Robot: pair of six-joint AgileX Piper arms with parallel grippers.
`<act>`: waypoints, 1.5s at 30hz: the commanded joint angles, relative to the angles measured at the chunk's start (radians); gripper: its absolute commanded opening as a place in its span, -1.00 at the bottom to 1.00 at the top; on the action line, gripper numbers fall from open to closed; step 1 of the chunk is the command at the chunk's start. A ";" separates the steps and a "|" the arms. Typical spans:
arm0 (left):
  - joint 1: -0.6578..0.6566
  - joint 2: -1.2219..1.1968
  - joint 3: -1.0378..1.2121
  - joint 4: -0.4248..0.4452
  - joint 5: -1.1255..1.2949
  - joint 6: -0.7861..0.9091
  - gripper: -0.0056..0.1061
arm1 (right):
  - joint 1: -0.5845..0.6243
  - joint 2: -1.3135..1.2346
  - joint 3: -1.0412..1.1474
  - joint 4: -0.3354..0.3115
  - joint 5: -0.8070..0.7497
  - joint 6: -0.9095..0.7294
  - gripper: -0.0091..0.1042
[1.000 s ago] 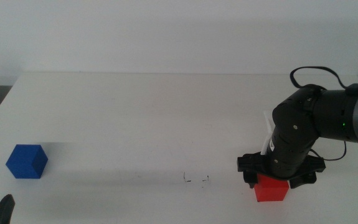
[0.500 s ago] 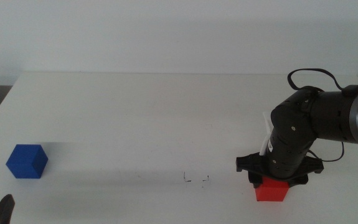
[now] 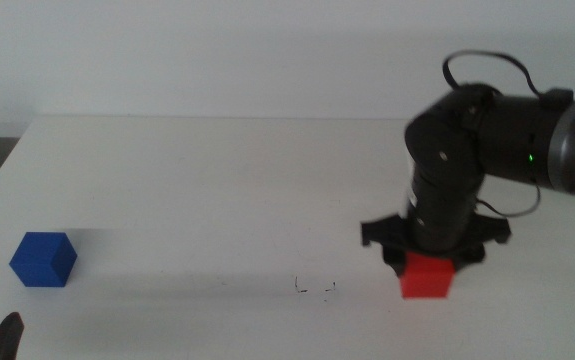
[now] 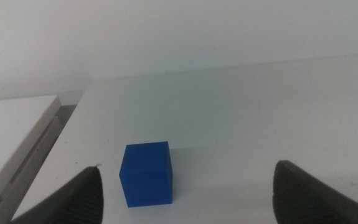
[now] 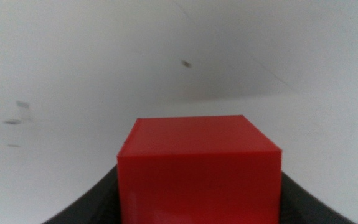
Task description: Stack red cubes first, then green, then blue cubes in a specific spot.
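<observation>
Right claw (image 3: 429, 268) pointing down, clamping red cube (image 3: 427, 276), right of marked spot (image 3: 317, 289)

Blue cube (image 4: 146, 173) on white table (image 4: 241, 118), between spread left gripper (image 4: 188, 193) fingers (image 4: 73, 202).

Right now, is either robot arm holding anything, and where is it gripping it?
The right gripper holds the red cube by two opposite side faces. The left gripper holds nothing; the blue cube sits free ahead of it.

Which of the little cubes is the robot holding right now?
The red cube, clamped in the right gripper near the pen marks. The blue cube sits alone on the table, untouched.
</observation>
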 commanded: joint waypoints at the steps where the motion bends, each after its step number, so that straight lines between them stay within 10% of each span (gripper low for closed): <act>1: 0.000 -0.003 0.000 -0.003 -0.015 -0.003 0.74 | 0.019 -0.006 -0.050 -0.011 0.027 0.014 -0.35; 45: 0.000 -0.003 0.000 -0.001 -0.015 -0.003 0.74 | 0.177 0.294 -0.407 -0.050 -0.008 0.105 -0.35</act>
